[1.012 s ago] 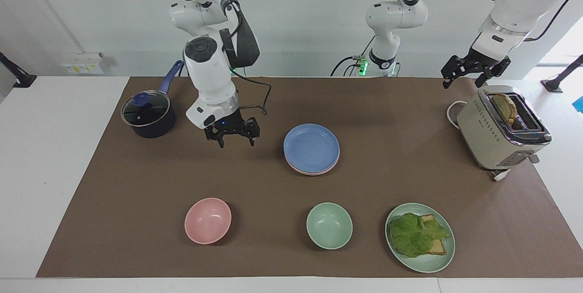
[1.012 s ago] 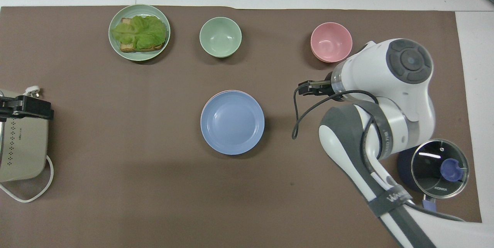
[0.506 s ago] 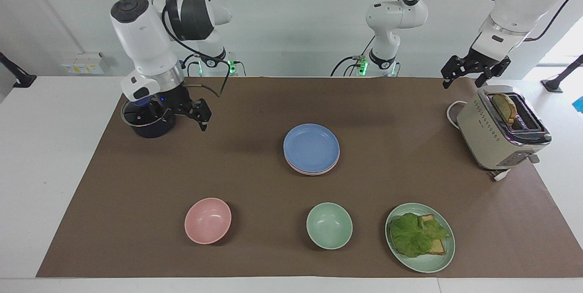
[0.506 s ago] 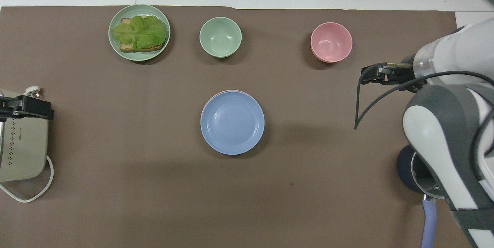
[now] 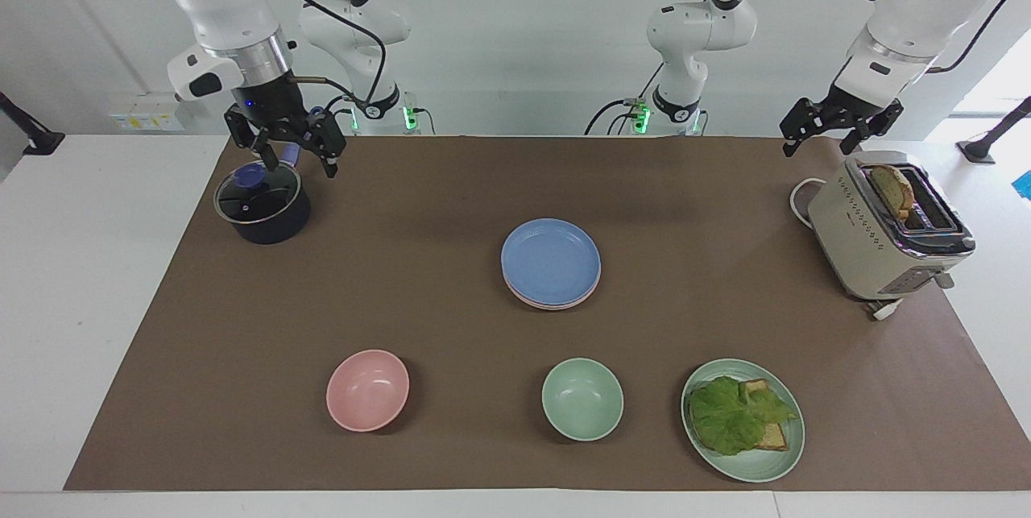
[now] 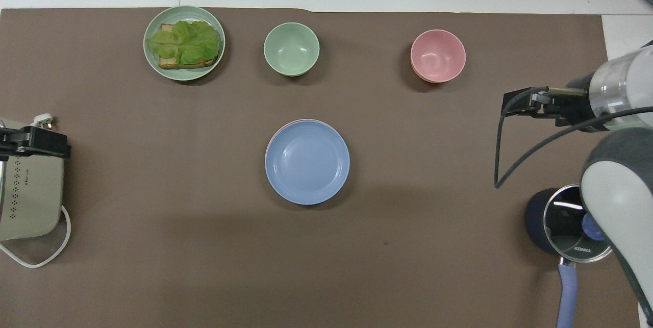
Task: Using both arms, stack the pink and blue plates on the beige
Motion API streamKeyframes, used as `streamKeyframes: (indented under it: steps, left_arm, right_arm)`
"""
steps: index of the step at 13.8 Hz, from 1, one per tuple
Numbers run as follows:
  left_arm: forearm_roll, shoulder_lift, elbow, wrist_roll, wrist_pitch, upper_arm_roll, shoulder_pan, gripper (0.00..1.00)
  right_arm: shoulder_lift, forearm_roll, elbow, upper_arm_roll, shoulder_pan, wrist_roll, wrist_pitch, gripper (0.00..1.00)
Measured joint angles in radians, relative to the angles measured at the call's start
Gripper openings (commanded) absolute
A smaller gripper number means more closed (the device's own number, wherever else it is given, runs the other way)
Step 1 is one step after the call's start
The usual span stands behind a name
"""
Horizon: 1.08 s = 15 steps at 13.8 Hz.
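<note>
Blue plate tops the stack, well apart from both open jaws

A cornflower blue plate is showing on top of a pale pink plate, whose rim is peeking out. A brown mat is covering the white table. A pink bowl, a pale green bowl, a green plate with green lettuce, a dark navy pot and a beige toaster are showing too.
</note>
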Motion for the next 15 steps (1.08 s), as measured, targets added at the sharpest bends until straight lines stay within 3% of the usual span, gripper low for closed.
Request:
streamKeyframes:
  steps: [4, 15]
  left_arm:
    - [0.0, 0.0, 0.0, 0.0, 0.0, 0.0, 0.0, 1.0]
    - [0.0, 0.0, 0.0, 0.0, 0.0, 0.0, 0.0, 1.0]
  right_arm:
    - [-0.032, -0.031, 0.04, -0.039, -0.007, -0.104, -0.108, 1.0]
    - [-0.095, -0.031, -0.061, -0.062, -0.097, -0.196, -0.142, 1.0]
